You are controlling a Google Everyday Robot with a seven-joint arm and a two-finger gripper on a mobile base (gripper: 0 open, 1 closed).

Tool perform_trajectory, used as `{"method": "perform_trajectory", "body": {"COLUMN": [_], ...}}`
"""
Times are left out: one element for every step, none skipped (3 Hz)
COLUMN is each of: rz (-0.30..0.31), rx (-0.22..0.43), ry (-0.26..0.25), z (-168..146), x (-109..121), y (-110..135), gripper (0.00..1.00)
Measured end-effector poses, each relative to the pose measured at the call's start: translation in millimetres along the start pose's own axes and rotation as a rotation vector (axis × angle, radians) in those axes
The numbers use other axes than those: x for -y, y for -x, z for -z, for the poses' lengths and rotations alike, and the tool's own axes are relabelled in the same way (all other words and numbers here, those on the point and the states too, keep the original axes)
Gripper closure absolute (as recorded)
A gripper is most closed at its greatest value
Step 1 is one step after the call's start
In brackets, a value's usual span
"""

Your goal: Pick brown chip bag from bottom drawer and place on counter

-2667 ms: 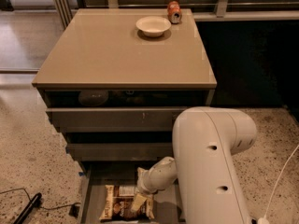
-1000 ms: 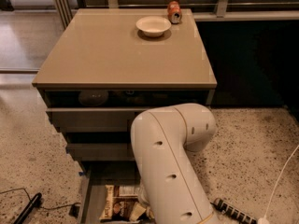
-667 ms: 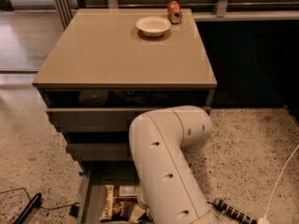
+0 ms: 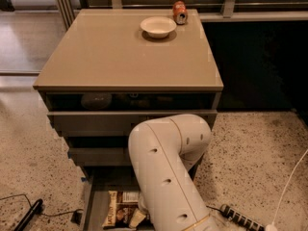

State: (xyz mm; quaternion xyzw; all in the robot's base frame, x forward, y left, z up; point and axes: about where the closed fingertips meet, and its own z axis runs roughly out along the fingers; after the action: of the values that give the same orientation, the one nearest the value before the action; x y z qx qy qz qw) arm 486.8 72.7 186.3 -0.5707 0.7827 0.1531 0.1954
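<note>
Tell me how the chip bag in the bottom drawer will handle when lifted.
The chip bag looks crinkly and thin, so it will likely flop and crumple. It lies flat in the bottom drawer, so probably light and unlikely to roll. The hand is beside it, mostly hidden by the arm.

view: 1 camera, high and near, looking down past the arm (image 4: 166, 177) onto the counter (image 4: 120, 52)
gripper: hidden behind the arm, low at the bottom drawer (image 4: 102, 189)
</note>
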Motion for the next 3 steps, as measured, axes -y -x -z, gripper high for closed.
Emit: {"method": "perform_trajectory", "body": {"rz": [0.016, 0.016, 0.007], "rx": [0.000, 0.000, 0.029], "ry": [0.015, 0.015, 0.016], "z": [-11.3, -11.3, -15.5], "x": [-2.5, -2.5, -1.5], "y": [13.3, 13.3, 12.7], "gripper": [0.00, 0.00, 0.00]}}
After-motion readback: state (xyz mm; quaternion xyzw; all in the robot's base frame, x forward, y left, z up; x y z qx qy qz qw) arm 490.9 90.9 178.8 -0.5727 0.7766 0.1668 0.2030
